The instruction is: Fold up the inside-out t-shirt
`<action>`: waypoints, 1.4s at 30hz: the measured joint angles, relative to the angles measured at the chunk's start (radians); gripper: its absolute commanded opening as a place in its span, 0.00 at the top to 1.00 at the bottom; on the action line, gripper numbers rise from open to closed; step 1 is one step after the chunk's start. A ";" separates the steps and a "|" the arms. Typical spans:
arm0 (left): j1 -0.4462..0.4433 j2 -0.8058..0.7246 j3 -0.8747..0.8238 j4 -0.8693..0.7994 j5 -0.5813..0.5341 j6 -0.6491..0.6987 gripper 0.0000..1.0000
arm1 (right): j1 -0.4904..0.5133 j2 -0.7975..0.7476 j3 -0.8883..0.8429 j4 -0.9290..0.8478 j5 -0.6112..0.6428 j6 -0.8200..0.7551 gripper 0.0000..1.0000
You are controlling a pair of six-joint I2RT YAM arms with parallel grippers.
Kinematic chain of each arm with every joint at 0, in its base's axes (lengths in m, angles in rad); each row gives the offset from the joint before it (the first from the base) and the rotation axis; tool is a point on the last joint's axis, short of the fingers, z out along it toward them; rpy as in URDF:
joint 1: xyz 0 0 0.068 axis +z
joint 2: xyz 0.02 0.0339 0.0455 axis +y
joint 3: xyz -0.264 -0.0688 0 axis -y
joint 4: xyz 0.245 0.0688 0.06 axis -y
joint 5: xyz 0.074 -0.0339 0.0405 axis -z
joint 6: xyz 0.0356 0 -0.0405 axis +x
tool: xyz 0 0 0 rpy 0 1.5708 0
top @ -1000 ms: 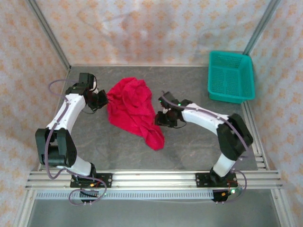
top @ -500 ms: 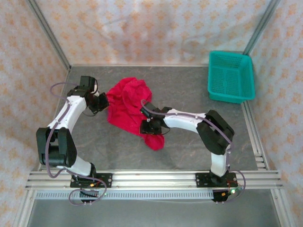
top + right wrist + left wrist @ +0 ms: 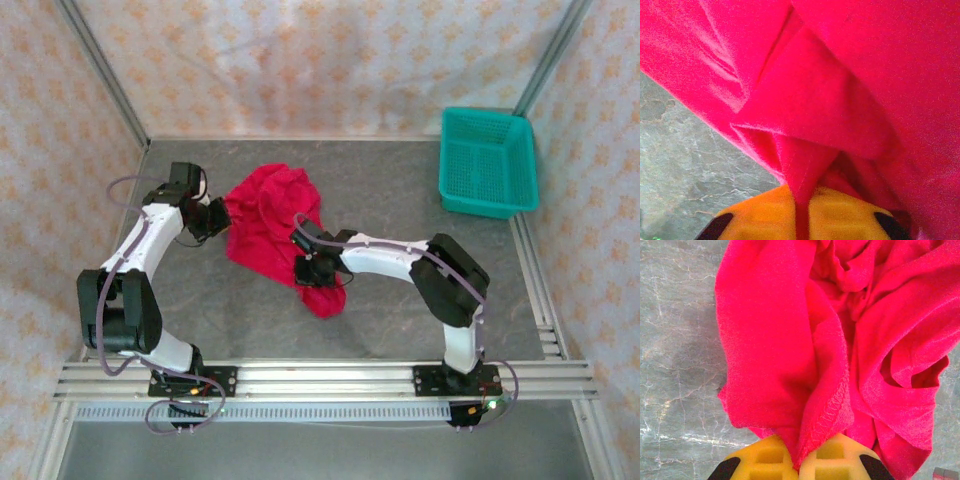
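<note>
The crimson t-shirt [image 3: 268,225] lies crumpled, tapering toward its near end. A stitched hem [image 3: 834,402] shows among deep folds.

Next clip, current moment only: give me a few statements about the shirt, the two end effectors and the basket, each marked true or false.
1. The left end effector is shut on a fold of the t-shirt. True.
2. The right end effector is open and holds nothing. False: it is shut on the t-shirt's cloth.
3. The t-shirt lies flat and neatly folded. False: it is bunched in a crumpled heap between the two arms.
4. The basket stands apart from the t-shirt, off to its right. True.
</note>
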 measured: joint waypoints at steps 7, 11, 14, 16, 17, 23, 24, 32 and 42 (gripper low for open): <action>0.003 0.000 0.011 -0.022 -0.008 0.000 1.00 | -0.005 -0.044 0.088 -0.146 0.082 -0.031 1.00; 0.053 0.000 0.133 -0.098 -0.007 0.000 1.00 | -0.063 -0.183 0.283 -0.326 0.224 -0.126 1.00; 0.137 -0.002 0.281 -0.127 -0.003 -0.016 1.00 | -0.193 -0.364 0.404 -0.370 0.316 -0.200 1.00; 0.200 -0.015 0.368 -0.134 0.004 -0.043 1.00 | -0.321 -0.488 0.470 -0.395 0.360 -0.235 1.00; 0.222 -0.026 0.395 -0.134 0.008 -0.055 1.00 | -0.369 -0.526 0.496 -0.408 0.378 -0.248 1.00; 0.249 -0.131 0.480 -0.132 0.067 -0.158 1.00 | -0.498 -0.620 0.612 -0.475 0.405 -0.298 1.00; 0.248 -0.145 0.490 -0.132 0.082 -0.178 1.00 | -0.507 -0.610 0.630 -0.486 0.405 -0.303 1.00; 0.249 -0.223 0.613 -0.130 0.153 -0.279 1.00 | -0.517 -0.552 0.841 -0.593 0.381 -0.341 1.00; 0.249 -0.388 0.824 -0.108 0.195 -0.302 1.00 | -0.518 -0.693 0.975 -0.617 0.363 -0.353 1.00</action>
